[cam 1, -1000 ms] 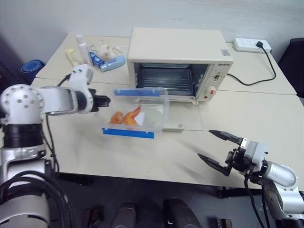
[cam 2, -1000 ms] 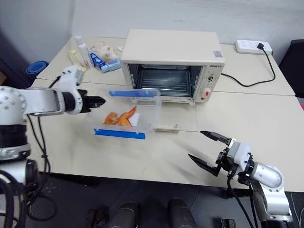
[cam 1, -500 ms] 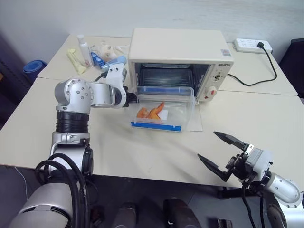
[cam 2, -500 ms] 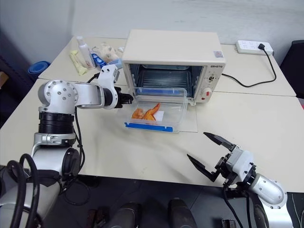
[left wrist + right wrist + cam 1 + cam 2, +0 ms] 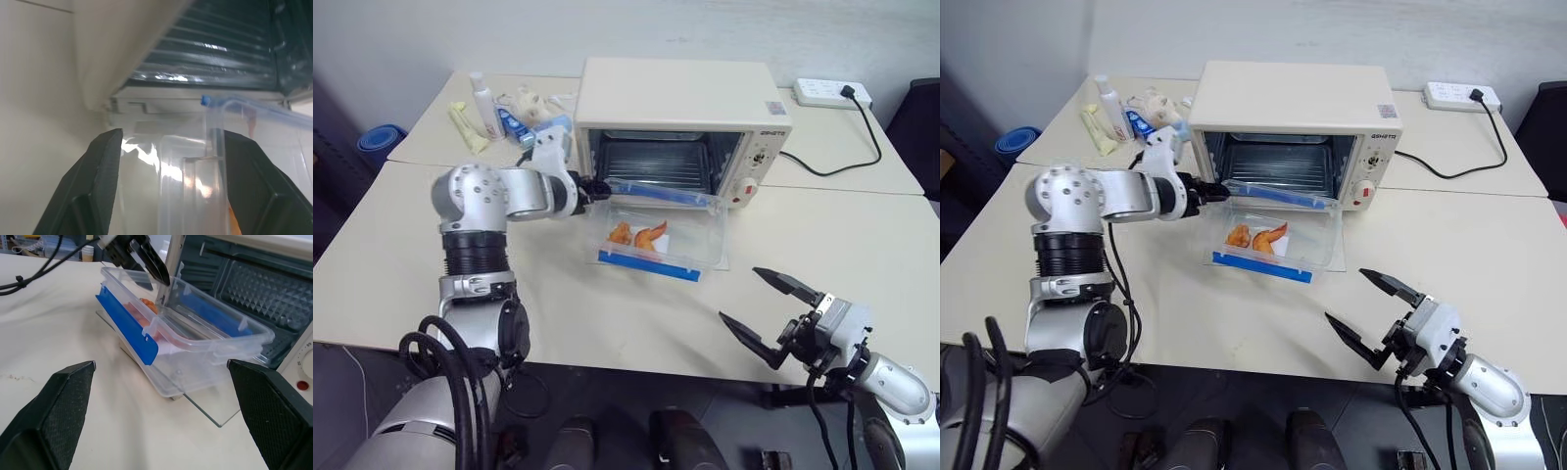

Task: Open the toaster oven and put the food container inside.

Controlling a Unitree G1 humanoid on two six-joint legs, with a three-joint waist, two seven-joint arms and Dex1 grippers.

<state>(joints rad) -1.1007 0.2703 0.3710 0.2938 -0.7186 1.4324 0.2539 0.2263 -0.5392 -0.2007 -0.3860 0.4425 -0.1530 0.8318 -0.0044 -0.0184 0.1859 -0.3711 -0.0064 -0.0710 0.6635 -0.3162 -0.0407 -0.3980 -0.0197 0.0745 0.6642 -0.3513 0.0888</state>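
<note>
Left gripper (image 5: 166,161), fingers spread around the clear blue-clipped plastic food container's (image 5: 658,233) edge, is letting go of it on the lowered glass door of the cream-white toaster oven (image 5: 680,106)

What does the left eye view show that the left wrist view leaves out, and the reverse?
Left eye view: the right claw open above the table, the toaster oven whole, its red knob, the power strip, bottles.

Left wrist view: a close look at the left claw, its fingers spread either side of the food container's clear end wall.

Both: the oven's open cavity with its rack and the container on the lowered glass door.
</note>
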